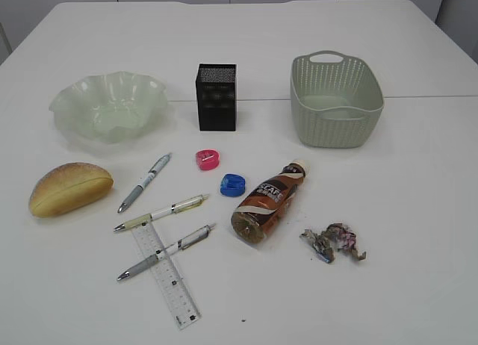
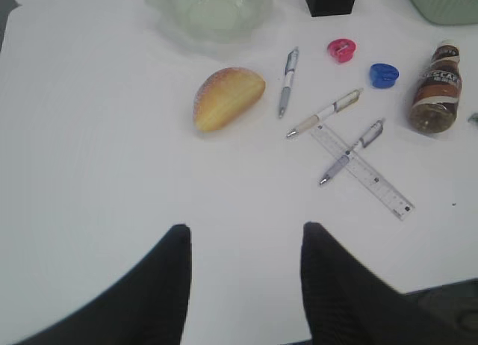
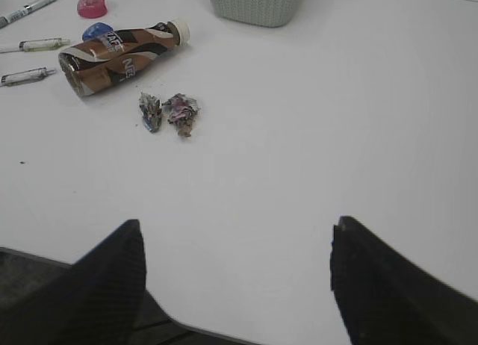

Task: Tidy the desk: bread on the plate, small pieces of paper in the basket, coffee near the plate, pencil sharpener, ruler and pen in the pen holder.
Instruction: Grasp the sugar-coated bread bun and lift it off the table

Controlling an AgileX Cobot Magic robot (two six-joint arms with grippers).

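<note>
The bread lies left of three pens and a clear ruler. A glass plate, black pen holder and green basket stand at the back. A pink sharpener and a blue sharpener lie by the coffee bottle, which is on its side. Crumpled paper pieces lie to its right. My left gripper is open and empty, near the table edge before the bread. My right gripper is open and empty, before the paper. Neither gripper shows in the exterior view.
A table seam runs across behind the basket. The table's front edge lies just under both grippers.
</note>
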